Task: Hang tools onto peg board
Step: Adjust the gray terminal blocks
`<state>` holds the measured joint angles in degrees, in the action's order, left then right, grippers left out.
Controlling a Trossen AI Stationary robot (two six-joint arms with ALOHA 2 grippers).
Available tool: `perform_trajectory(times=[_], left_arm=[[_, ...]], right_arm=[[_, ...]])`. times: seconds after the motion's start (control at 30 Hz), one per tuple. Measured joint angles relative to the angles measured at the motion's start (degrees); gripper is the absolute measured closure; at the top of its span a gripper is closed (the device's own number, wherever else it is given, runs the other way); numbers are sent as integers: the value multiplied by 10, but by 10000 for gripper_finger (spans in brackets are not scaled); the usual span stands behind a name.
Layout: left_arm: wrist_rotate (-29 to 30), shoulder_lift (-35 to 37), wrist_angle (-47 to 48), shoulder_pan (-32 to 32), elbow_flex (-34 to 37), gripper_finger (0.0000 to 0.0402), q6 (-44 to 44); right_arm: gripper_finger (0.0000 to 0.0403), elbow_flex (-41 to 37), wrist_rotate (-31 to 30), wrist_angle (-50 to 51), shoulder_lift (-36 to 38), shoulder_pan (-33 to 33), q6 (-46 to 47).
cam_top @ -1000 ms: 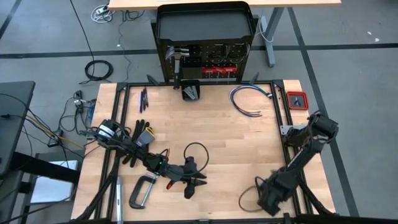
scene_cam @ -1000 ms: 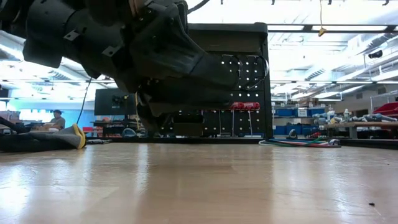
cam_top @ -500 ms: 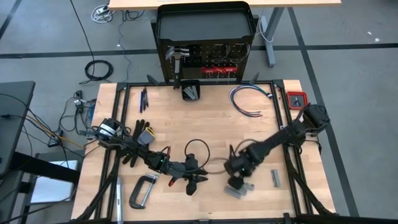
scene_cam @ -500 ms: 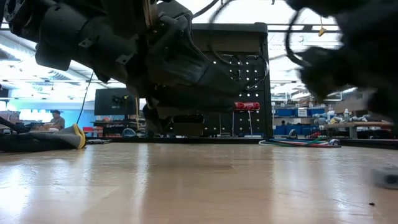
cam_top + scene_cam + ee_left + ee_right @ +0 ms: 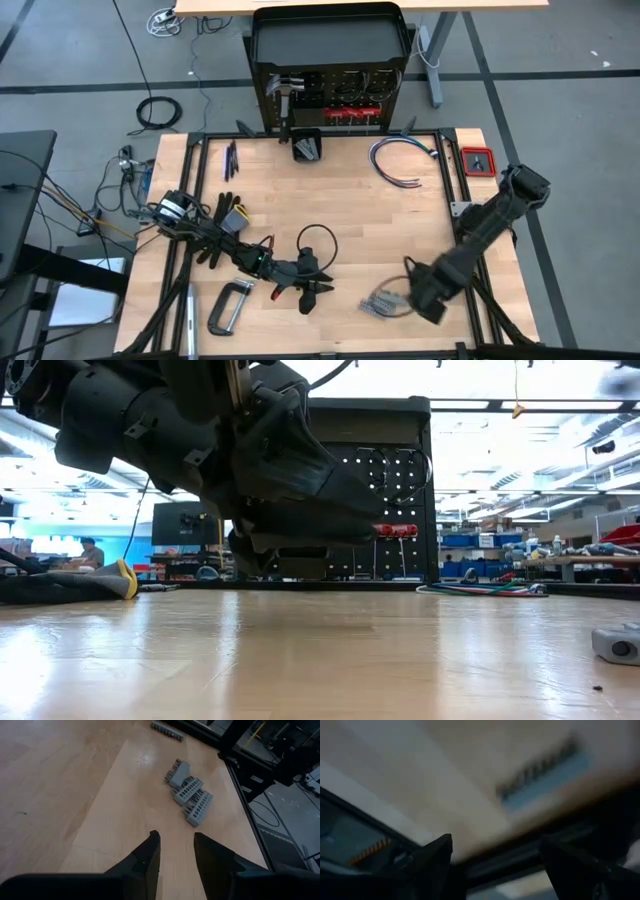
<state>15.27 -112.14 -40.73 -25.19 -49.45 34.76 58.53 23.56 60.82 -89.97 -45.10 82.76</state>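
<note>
peg board, high view: upright black perforated metal panel (image 5: 330,100) at the table's far edge, fronting a black tray-topped stand (image 5: 330,40); steel-headed hammer (image 5: 288,92) and red-handled drivers (image 5: 355,113) hang on it.
table, high view: light wooden table top (image 5: 330,200) carries a grey metal C-clamp (image 5: 230,305) at the near left, thin dark pens or slim drivers (image 5: 230,160) at the far left, a black work glove (image 5: 228,215), a bundle of blue-white cables (image 5: 402,160) at the far right, a small red-rimmed tray (image 5: 478,161) at the far right corner, a black box (image 5: 307,145) just in front of the board.
grey pieces, high view: cluster of grey metal holed blocks (image 5: 385,303) at the near right, clear of the other tools.
left gripper, high view: left gripper (image 5: 318,290) low over the near middle, a black cable loop (image 5: 315,242) just behind it.
right gripper, high view: right gripper (image 5: 412,300) just beside the grey blocks; contact cannot be told.
low view: left arm fills the upper left and hides part of the board (image 5: 400,490); one grey block (image 5: 618,644) lies on the wood at the right edge; a seated person (image 5: 92,550) far off in the room.
left wrist view: fingers (image 5: 147,860) part-way apart, nothing between them, aimed at the grey blocks (image 5: 190,795) lying well ahead; a thin grey strip (image 5: 167,731) farther off near the table frame.
right wrist view: blurred; fingers (image 5: 437,857) spread wide, nothing seen gripped, a grey strip (image 5: 545,770) beyond.
</note>
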Motion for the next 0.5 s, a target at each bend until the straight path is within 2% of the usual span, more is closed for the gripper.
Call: perform_trajectory(times=[0.17,0.3,0.43,0.5], left_arm=[[-1,0,0,0,0,277,0],[-1,0,0,0,0,277,0],[-3,0,0,0,0,277,0],[-4,0,0,0,0,277,0]], right_arm=[[100,-74,59,-132,6,-57,98],[106,-150,76,-268,6,-75,166],[117,-197,58,-326,6,-51,186],[123,-201,49,-319,6,-22,159]])
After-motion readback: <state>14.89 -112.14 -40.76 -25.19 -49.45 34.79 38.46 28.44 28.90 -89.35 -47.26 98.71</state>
